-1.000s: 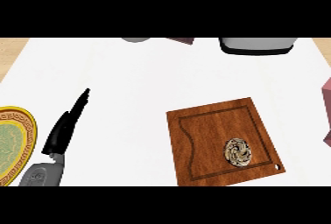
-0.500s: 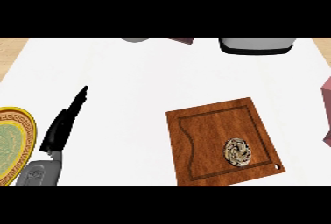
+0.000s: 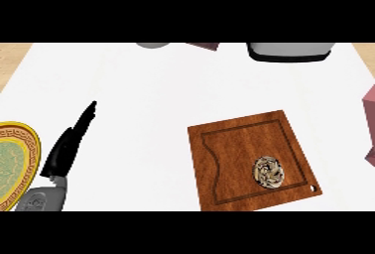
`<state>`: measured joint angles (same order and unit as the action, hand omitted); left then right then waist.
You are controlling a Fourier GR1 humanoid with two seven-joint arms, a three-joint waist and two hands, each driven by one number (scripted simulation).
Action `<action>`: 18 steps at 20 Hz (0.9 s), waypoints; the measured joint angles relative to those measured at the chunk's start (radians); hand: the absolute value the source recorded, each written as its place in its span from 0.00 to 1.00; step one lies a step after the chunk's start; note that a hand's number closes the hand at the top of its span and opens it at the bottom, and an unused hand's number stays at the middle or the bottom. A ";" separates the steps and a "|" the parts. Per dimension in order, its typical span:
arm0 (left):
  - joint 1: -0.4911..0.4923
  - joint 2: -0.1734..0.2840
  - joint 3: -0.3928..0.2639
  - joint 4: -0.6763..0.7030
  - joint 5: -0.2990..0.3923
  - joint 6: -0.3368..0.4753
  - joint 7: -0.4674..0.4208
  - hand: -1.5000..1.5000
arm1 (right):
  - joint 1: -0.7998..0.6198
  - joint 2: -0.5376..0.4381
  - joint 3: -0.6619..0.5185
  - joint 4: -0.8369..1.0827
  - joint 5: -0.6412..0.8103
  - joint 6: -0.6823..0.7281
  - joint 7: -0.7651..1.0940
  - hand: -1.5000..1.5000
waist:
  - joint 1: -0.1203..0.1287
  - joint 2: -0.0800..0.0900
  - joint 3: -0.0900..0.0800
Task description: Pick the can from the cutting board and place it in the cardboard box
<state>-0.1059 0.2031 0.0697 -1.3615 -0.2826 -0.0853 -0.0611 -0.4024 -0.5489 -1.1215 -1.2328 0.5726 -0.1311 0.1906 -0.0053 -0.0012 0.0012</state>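
Head view: the left robot hand point(image 3: 64, 151) lies open and empty, fingers straight, on the white surface point(image 3: 147, 94), well apart from the can point(image 3: 268, 171) standing on the cutting board point(image 3: 234, 149). The right robot hand is out of sight. A good grasp should descend over the can's top, fingers curling round its sides.

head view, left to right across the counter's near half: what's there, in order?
Plate → left hand → cutting board → can, standing on the board's right part → pink object cut off by the right edge. The right hand does not show.
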 measured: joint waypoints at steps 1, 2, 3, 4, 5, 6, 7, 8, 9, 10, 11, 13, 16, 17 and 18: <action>-0.003 -0.003 -0.002 -0.003 -0.003 0.002 0.008 0.50 | 0.016 -0.008 -0.025 0.014 -0.029 -0.009 -0.037 0.00 | -0.001 0.000 0.000; -0.004 0.000 0.002 -0.006 -0.001 0.002 0.011 0.50 | 0.035 -0.008 -0.047 0.013 -0.059 -0.013 -0.070 0.00 | -0.002 0.000 0.000; -0.004 0.000 0.003 -0.009 -0.001 0.002 0.015 0.50 | 0.055 -0.020 -0.074 0.037 -0.089 -0.015 -0.112 0.00 | -0.002 0.000 0.000; -0.014 -0.002 0.003 -0.009 -0.002 0.002 0.029 0.50 | 0.075 -0.029 -0.094 0.052 -0.117 -0.015 -0.145 0.00 | -0.003 0.000 0.000; -0.021 -0.007 0.001 0.010 -0.007 0.008 0.017 0.50 | 0.093 -0.032 -0.111 0.061 -0.142 -0.016 -0.177 0.00 | -0.004 0.000 0.000; -0.017 -0.007 0.002 0.012 -0.007 0.008 0.015 0.50 | 0.108 -0.042 -0.130 0.073 -0.166 -0.021 -0.199 0.00 | -0.003 0.000 0.000; -0.021 -0.007 0.003 0.016 -0.006 0.005 0.014 0.50 | 0.124 -0.055 -0.147 0.099 -0.189 -0.025 -0.233 0.00 | -0.003 0.001 0.000; -0.031 -0.010 0.003 0.018 -0.006 0.007 0.021 0.50 | 0.144 -0.060 -0.166 0.116 -0.211 -0.028 -0.261 0.00 | -0.003 0.001 0.000; -0.024 -0.008 0.003 0.017 -0.010 0.008 0.012 0.50 | 0.163 -0.060 -0.182 0.127 -0.232 -0.034 -0.290 0.00 | -0.003 0.001 0.000; -0.018 -0.005 0.004 0.019 -0.010 0.005 0.005 0.50 | 0.178 -0.069 -0.195 0.141 -0.254 -0.035 -0.311 0.00 | -0.002 0.001 0.000; -0.024 -0.006 0.004 0.029 -0.014 0.009 -0.001 0.50 | 0.195 -0.070 -0.209 0.159 -0.276 -0.037 -0.337 0.00 | -0.002 0.001 -0.001; -0.021 -0.013 0.001 0.022 -0.016 0.012 0.005 0.50 | 0.243 -0.075 -0.242 0.186 -0.321 -0.024 -0.393 0.00 | -0.003 0.000 0.000; -0.028 -0.015 0.002 0.017 -0.016 0.011 0.012 0.50 | 0.293 -0.113 -0.268 0.260 -0.375 -0.015 -0.449 0.00 | -0.002 0.000 0.000; -0.044 -0.016 0.004 0.027 -0.020 0.015 0.017 0.50 | 0.319 -0.100 -0.276 0.252 -0.390 -0.003 -0.458 0.00 | -0.003 0.000 -0.001; -0.046 -0.021 0.002 0.031 -0.022 0.018 0.016 0.50 | 0.329 -0.104 -0.272 0.275 -0.404 -0.008 -0.480 0.00 | -0.003 0.000 -0.001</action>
<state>-0.1517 0.1821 0.0715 -1.3303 -0.3044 -0.0674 -0.0455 -0.0729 -0.6525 -1.3932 -0.9577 0.1691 -0.1389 -0.2894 -0.0079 -0.0008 0.0005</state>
